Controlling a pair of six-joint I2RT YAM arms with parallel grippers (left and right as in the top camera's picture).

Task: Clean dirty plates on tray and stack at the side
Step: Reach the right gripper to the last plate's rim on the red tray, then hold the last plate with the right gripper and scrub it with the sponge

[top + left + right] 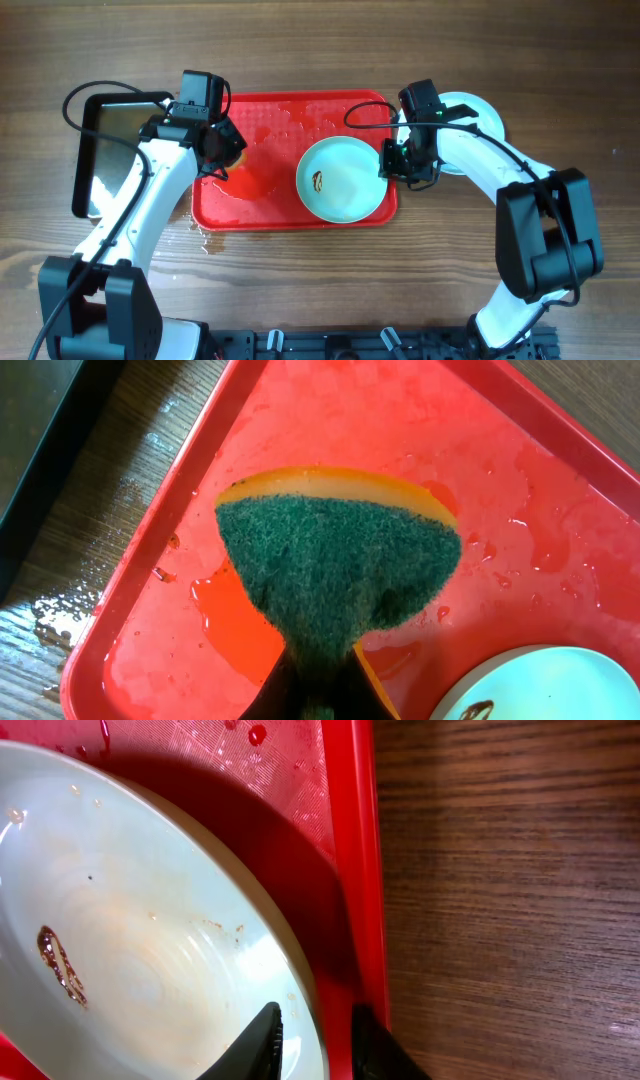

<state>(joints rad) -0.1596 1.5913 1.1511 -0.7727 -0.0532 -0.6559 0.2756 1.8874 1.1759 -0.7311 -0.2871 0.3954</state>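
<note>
One pale mint-white plate (340, 178) with a brown smear lies on the right half of the red tray (270, 205). It also shows in the right wrist view (150, 920) and at the corner of the left wrist view (545, 685). My right gripper (396, 165) (315, 1045) is closing on its right rim, one finger inside and one outside, by the tray wall (350, 840). My left gripper (226, 158) (320, 695) is shut on a green-and-yellow sponge (335, 560) over the wet left part of the tray (300, 410). Pale plates (472, 108) lie right of the tray, partly hidden by my right arm.
A black metal tray (100, 150) stands left of the red tray, its edge showing in the left wrist view (40, 420). Water is spilled on the wooden table by the red tray's front left corner (205, 238) (55, 622).
</note>
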